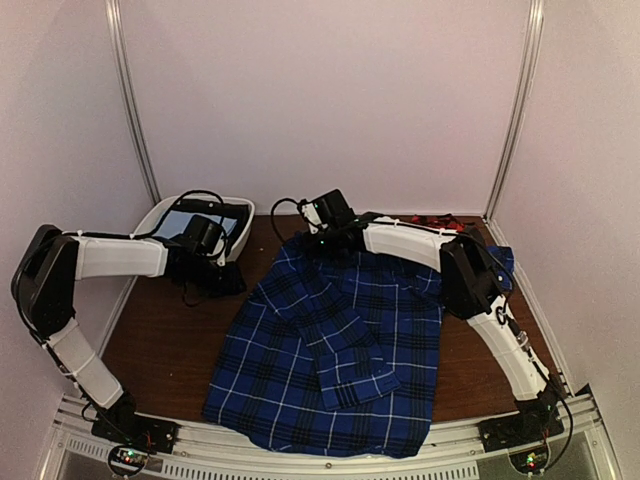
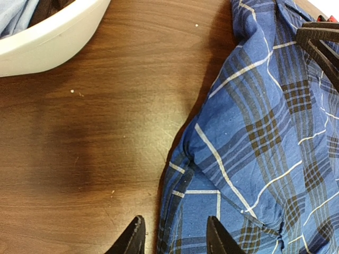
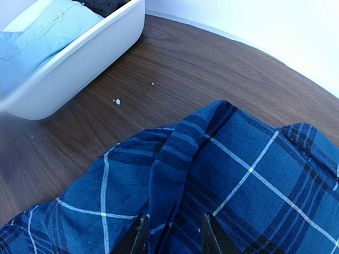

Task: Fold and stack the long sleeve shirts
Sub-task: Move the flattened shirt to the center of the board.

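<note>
The dark blue plaid long sleeve shirt lies spread over the middle of the table with one sleeve folded across its front. My left gripper hangs open over the shirt's left edge, one jaw above bare wood and the other above cloth. At the shirt's far end my right gripper has its jaws partly apart around a raised fold; whether they press on it does not show. A strip of the red-and-black shirt shows at the back right behind the right arm.
A white bin stands at the back left, holding a light blue cloth and something black. The right gripper's black fingers reach into the left wrist view at top right. White walls close in the table.
</note>
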